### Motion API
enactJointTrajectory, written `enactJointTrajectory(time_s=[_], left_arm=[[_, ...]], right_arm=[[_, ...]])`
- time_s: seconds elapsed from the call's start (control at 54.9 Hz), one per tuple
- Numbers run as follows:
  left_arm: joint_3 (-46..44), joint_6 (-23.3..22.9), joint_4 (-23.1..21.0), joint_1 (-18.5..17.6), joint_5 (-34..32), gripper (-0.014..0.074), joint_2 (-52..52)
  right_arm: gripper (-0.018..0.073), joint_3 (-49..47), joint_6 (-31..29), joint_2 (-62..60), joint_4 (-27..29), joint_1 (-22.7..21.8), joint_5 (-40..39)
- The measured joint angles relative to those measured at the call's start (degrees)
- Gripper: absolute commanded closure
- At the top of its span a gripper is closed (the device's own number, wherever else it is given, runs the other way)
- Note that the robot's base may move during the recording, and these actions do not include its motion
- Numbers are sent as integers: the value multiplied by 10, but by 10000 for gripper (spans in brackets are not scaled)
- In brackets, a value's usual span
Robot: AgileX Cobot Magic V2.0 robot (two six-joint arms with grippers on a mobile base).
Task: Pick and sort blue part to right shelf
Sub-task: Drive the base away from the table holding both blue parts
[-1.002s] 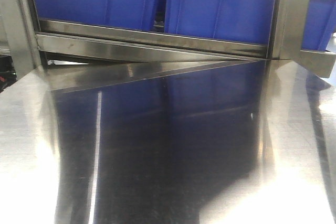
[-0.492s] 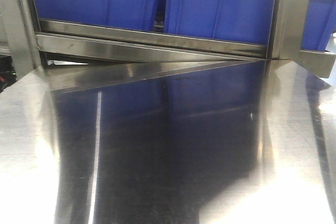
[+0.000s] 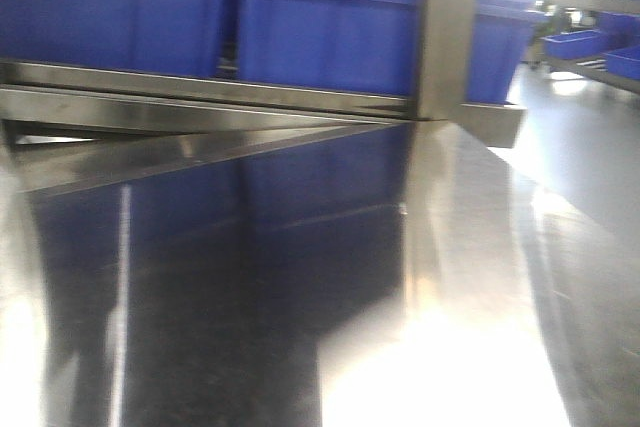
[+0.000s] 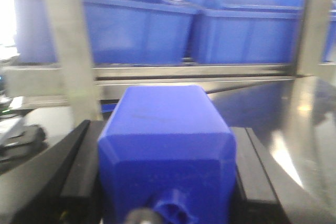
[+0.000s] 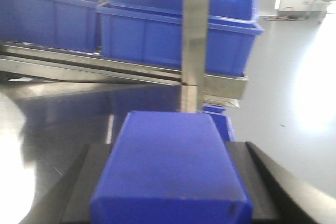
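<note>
We read no text, label, brand, number or sign in any view.

- Blue bins (image 3: 330, 37) on the right shelf (image 3: 200, 97): walls plain blue from the front, and likewise in the left wrist view (image 4: 136, 30) and the right wrist view (image 5: 173, 40).
- Steel table (image 3: 480, 247): only glare and reflections, no marking.
- Blue part (image 4: 165, 140), left wrist view: faces unmarked as far as we can tell, though the picture is blurred.
- Second blue part (image 5: 168, 166), right wrist view: top face plain.
- Far racks at the right edge of the front view are too small and blurred to read.
</note>
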Motion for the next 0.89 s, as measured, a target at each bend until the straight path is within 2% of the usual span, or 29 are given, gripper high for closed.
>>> enactJointTrajectory(time_s=[0.892], left_arm=[[2, 0, 0, 0, -2, 261, 0]], right_arm=[[259, 0, 0, 0, -1, 0, 4]])
